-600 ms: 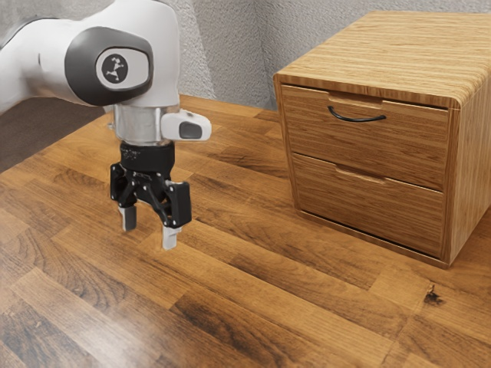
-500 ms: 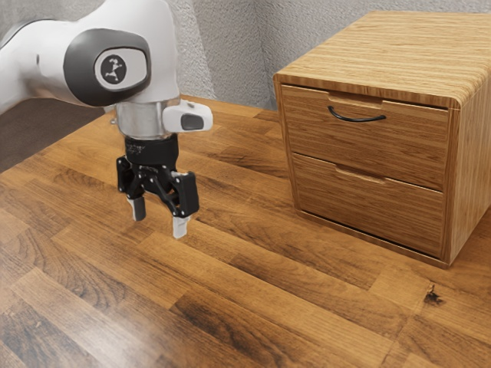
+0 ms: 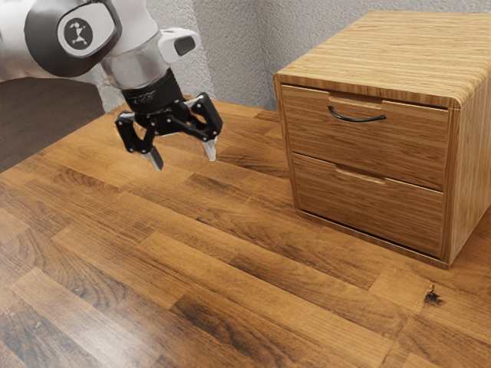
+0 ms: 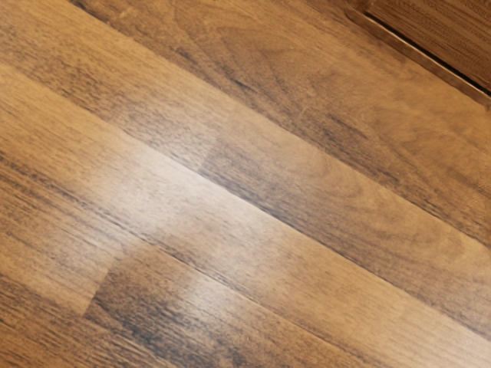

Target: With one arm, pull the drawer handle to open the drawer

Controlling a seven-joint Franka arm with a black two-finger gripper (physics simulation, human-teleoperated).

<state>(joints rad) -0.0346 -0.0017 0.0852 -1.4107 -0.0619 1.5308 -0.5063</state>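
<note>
The gripper (image 3: 184, 157) hangs tilted over the wooden table (image 3: 230, 307), jaws spread wide and holding nothing. It is well apart from the cabinet (image 3: 399, 54) at the exterior view's right. The black handle (image 3: 357, 117) sits on the upper drawer (image 3: 368, 149), which is flush and closed above the lower drawer (image 3: 368, 207). Open planks run between gripper and cabinet. A dark speck (image 3: 433, 296), perhaps debris, lies near the cabinet's front corner.

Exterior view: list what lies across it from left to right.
arm → pincer, open above the table → drawer handle → dark speck
</note>
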